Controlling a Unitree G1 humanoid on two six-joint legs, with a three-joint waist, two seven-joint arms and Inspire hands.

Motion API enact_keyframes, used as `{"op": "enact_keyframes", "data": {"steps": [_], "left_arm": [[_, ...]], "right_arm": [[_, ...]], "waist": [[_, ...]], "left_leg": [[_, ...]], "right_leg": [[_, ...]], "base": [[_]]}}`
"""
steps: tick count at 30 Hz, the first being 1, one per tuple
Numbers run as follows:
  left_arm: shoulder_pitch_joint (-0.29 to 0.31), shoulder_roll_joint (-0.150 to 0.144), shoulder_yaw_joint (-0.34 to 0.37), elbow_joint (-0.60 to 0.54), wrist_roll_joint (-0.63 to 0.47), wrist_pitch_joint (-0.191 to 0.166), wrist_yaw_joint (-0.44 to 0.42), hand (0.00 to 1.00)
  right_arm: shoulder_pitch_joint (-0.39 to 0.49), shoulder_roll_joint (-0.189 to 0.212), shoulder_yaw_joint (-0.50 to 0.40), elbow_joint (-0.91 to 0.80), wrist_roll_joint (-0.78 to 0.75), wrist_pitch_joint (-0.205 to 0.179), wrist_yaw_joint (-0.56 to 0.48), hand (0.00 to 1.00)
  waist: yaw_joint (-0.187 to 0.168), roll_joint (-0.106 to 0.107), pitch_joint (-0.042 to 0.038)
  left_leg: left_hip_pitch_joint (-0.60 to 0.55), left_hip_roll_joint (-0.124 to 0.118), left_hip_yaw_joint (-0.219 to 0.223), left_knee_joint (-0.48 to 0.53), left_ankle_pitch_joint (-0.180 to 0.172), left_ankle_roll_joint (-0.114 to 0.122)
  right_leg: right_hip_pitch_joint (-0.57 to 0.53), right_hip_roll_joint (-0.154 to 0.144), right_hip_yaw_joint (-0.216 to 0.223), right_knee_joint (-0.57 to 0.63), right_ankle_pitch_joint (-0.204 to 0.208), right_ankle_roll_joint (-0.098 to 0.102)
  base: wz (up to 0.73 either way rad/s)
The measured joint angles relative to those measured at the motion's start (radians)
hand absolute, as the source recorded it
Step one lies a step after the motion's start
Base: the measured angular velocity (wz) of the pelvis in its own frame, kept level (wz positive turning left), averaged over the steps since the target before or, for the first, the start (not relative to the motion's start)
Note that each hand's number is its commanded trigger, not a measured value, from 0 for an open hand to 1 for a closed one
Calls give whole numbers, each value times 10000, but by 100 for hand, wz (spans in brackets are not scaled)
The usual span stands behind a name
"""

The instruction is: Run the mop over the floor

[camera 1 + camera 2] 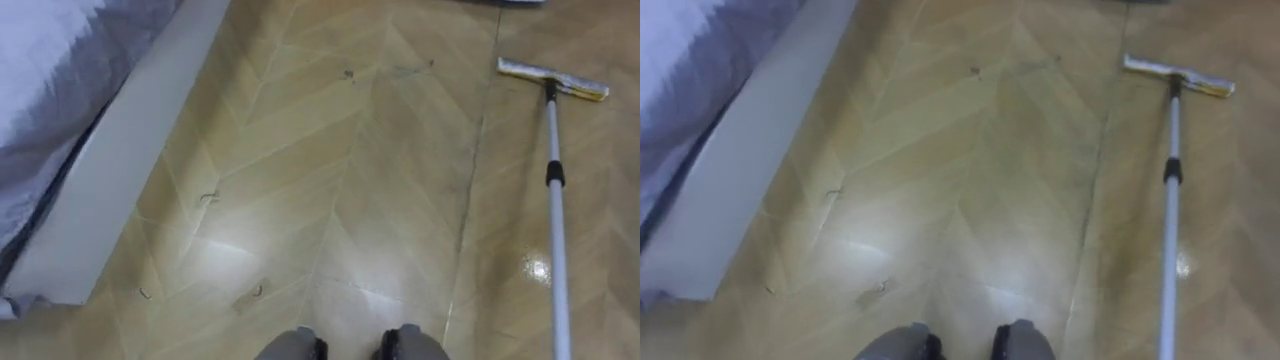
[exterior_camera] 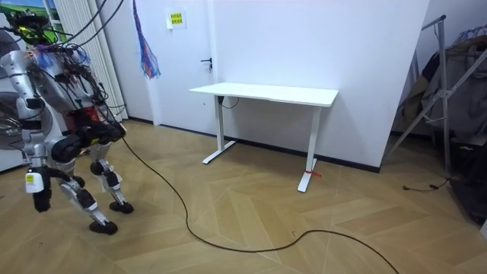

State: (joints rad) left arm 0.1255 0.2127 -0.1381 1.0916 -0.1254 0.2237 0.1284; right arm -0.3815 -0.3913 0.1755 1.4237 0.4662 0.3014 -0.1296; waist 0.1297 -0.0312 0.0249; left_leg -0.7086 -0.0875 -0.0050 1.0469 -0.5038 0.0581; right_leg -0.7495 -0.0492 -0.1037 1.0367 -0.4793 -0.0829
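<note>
A mop lies on the wooden floor to my right. Its flat head is at the upper right of the eye views. Its white pole runs from there down toward the lower right edge, with a black collar partway along. The pole's lower end is cut off by the picture's edge. In the room view I stand bent forward at the room view's left, and my left hand hangs low beside my leg.
A bed with a white frame and pale bedding runs along my left. Small bits of debris lie scattered on the floor. In the room view a white desk stands by the wall.
</note>
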Motion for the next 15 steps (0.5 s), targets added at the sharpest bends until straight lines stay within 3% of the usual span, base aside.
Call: {"op": "enact_keyframes", "data": {"steps": [2, 5, 8, 9, 11, 12, 15], "left_arm": [[15, -40, -4, 81, -2, 153, -12, 0], [18, -56, 36, 39, 95, 199, -137, 0], [19, -112, 286, 115, 105, 175, -154, 0], [-46, -119, 338, 150, 104, 160, -131, 0], [-291, -166, 408, 336, 91, 113, -51, 0], [-395, -232, 417, 396, 97, 74, 18, 0], [-553, -413, 603, 373, 89, 70, 223, 0]], "right_arm": [[-128, 14, -48, -92, 155, -173, 205, 100], [423, 51, -441, -81, 365, -278, 499, 100], [1353, 215, -163, 64, 454, -623, 512, 100], [1510, 284, -102, 95, 475, -656, 461, 100], [1866, 565, 14, 207, 515, -689, 362, 100], [2141, 785, 31, 208, 614, -745, 349, 100], [2922, 1416, 212, 216, 1056, -872, 423, 100]], "waist": [[26, -13, -10], [51, -29, -10], [185, 233, -3], [173, 263, 15], [147, 471, -22], [100, 601, -37], [-192, 590, -102]], "left_leg": [[13, 130, -38, -36, 169, -211], [540, 201, 104, -722, 155, -145], [1176, 443, 260, -1162, -47, 169], [1273, 472, 276, -1267, -54, 178], [1508, 676, 302, -1581, -14, 182], [1778, 760, 291, -1907, 98, 181], [2804, 708, 440, -3396, 662, 224]], "right_leg": [[270, 146, -50, -319, 68, -46], [598, 245, 167, -694, 110, 20], [1250, 434, 201, -1127, 200, 49], [1342, 456, 208, -1221, 250, 64], [1657, 631, 151, -1784, 503, 49], [1992, 725, 127, -2271, 691, 69], [2926, 695, 166, -3576, 1191, 148]], "base": [[37], [47], [-14], [-16], [-21], [-15], [-8]]}}
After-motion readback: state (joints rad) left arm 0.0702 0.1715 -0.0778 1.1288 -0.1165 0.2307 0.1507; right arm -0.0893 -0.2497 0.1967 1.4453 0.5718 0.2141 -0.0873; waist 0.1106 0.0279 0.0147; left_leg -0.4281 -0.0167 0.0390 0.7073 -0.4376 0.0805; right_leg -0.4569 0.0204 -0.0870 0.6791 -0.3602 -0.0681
